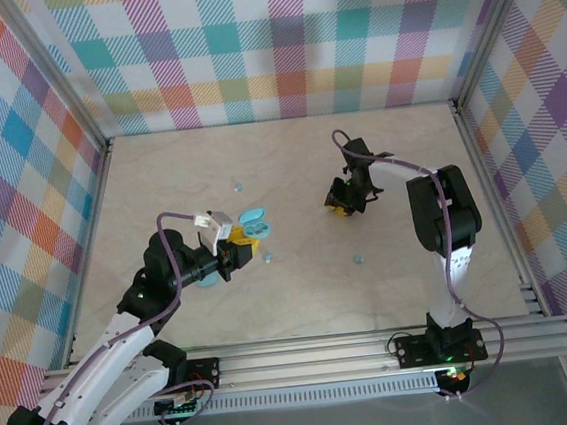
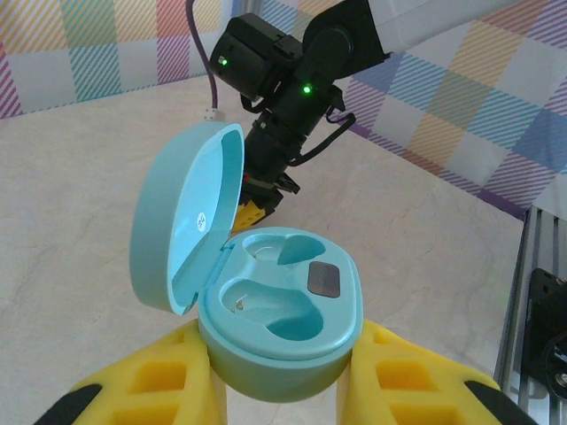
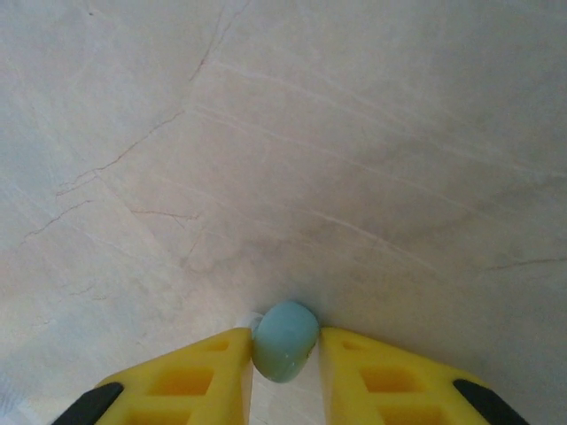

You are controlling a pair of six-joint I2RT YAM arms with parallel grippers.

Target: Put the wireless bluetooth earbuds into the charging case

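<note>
Over on the left, the left gripper (image 1: 234, 245) is clenched around the base of the charging case (image 2: 282, 329), yellow fingers (image 2: 159, 381) pressing it from either side and holding it up off the bench (image 1: 302, 301). The lid (image 2: 182, 226) is swung wide open and tipped back to the left, and both wells inside sit bare. Just right of that gripper, a loose earbud (image 1: 268, 258) lies on the bench, close by the case. A far earbud (image 1: 238, 187) rests further back, well apart from it. Moving right, a mid-bench earbud (image 1: 358, 258) sits in open space between the two arms. And on the right, the right gripper (image 1: 341, 205) is pointed down over the bench, an earbud (image 3: 285, 341) lying between its open yellow fingertips, a small pale blue bead right at the tips.
</note>
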